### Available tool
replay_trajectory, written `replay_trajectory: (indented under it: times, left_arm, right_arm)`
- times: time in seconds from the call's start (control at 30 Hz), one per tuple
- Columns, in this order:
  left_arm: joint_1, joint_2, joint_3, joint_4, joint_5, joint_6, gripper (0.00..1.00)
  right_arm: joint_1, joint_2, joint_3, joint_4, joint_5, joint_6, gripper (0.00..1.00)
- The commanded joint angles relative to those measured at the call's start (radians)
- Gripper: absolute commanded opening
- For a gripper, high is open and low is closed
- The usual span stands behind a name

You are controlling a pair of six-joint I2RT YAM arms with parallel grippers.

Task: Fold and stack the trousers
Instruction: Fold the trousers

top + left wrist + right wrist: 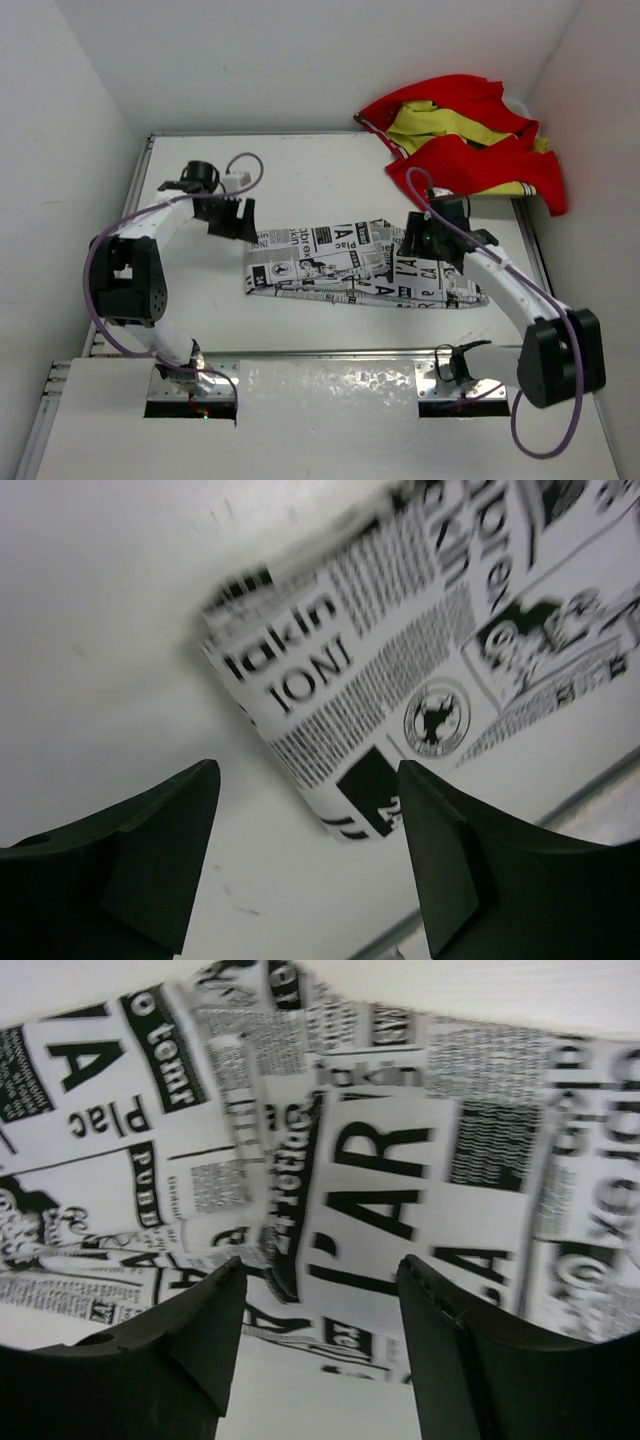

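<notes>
Lying flat across the middle of the white table (320, 180), the trousers (350, 265) are forming one long band of white cloth with black newsprint, running left to right. In the left wrist view their left end is showing as a rounded folded edge with headline lettering and a small round emblem. In the right wrist view the print is filling nearly the whole picture, with a creased ridge running down the cloth.

The left gripper (232, 222) is hanging just beside that left end, over bare table. Its jaws are standing wide apart and are holding nothing, and the cloth edge is lying beyond the fingertips (205, 780) rather than between them.

The right gripper (422, 240) is positioned over the right part of the band. Its jaws are also spread wide with nothing clamped, and printed cloth is showing through the gap. Whether the tips are touching the fabric I cannot tell.

A purple cable (95, 270) is looping along each arm.

Farther out, a red and yellow garment (460, 140) is sitting crumpled in the far right corner, against the wall and apart from the trousers.
</notes>
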Motion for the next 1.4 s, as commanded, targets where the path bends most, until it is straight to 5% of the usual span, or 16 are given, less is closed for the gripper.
replay_trajectory:
  times: [0.0,0.13,0.5,0.63,0.83,1.0,1.1,1.23,1.37]
  left_arm:
    - [-0.040,-0.024,-0.071,0.045,-0.041,0.002,0.71]
    - [-0.027,0.002,-0.143,0.104,-0.072,-0.014,0.72]
    - [-0.019,0.061,-0.240,0.190,0.015,-0.044,0.69]
    - [-0.020,0.090,-0.260,0.212,0.035,-0.053,0.63]
    - [-0.020,0.146,-0.237,0.187,0.085,-0.050,0.25]
    - [-0.005,0.142,-0.193,0.139,0.085,-0.009,0.00]
    - [0.009,0.124,-0.186,0.118,0.085,0.019,0.01]
    - [0.010,0.102,-0.165,0.054,0.121,0.081,0.39]
    - [0.012,0.104,-0.148,0.026,0.124,0.118,0.46]
  right_arm:
    - [0.046,0.104,0.063,0.065,-0.130,0.115,0.61]
    - [0.090,0.259,0.091,0.143,-0.216,0.191,0.68]
    - [0.095,0.504,0.154,0.156,-0.273,0.214,0.65]
    - [0.095,0.510,0.149,0.171,-0.274,0.227,0.42]
    - [0.095,0.508,0.146,0.177,-0.325,0.248,0.03]
    - [0.095,0.400,0.148,0.084,-0.294,0.216,0.00]
    - [0.093,0.350,0.140,0.044,-0.316,0.210,0.00]
    - [0.093,0.286,0.082,0.027,-0.371,0.222,0.00]
    - [0.093,0.277,0.045,0.007,-0.377,0.221,0.00]
